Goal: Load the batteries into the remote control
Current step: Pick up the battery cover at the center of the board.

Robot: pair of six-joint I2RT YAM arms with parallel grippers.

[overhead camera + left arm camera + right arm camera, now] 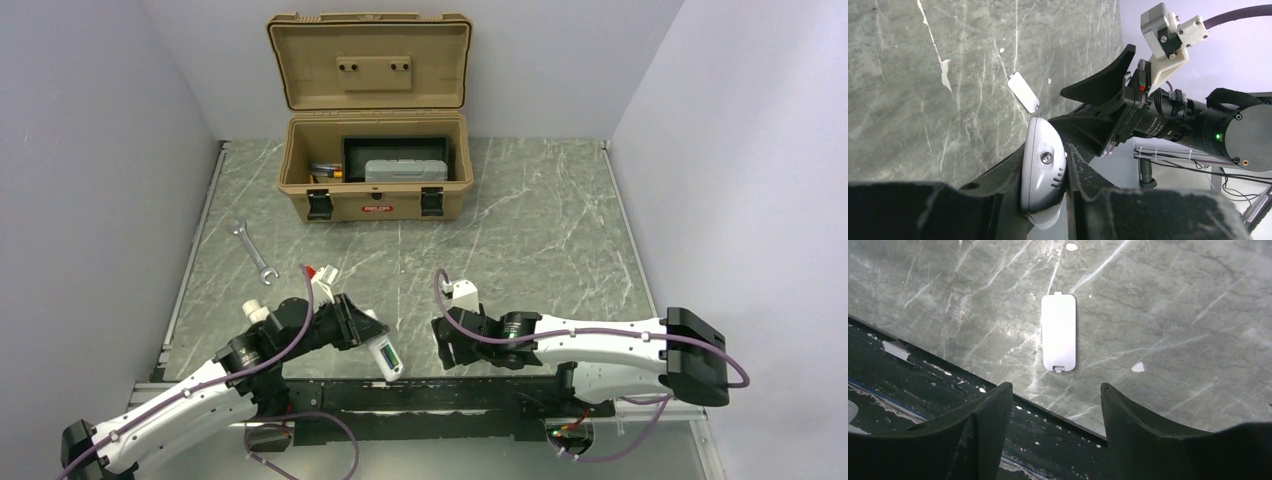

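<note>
My left gripper [368, 338] is shut on the white remote control [386, 358] and holds it just above the table's near edge, with the open battery compartment showing. In the left wrist view the remote [1043, 167] stands pinched between my fingers [1083, 175], its screw side towards the camera. My right gripper [446, 348] is open and empty, a short way right of the remote. In the right wrist view it [1055, 390] hangs over the table's edge. A small loose white tab [1058, 332] lies flat ahead of it and also shows in the left wrist view [1024, 92]. Batteries are in view in the remote.
An open tan toolbox [372, 190] stands at the back middle with a tray and small items inside. A silver wrench [253, 252] lies at the left. A black rail [420, 395] runs along the near edge. Walls close in on both sides.
</note>
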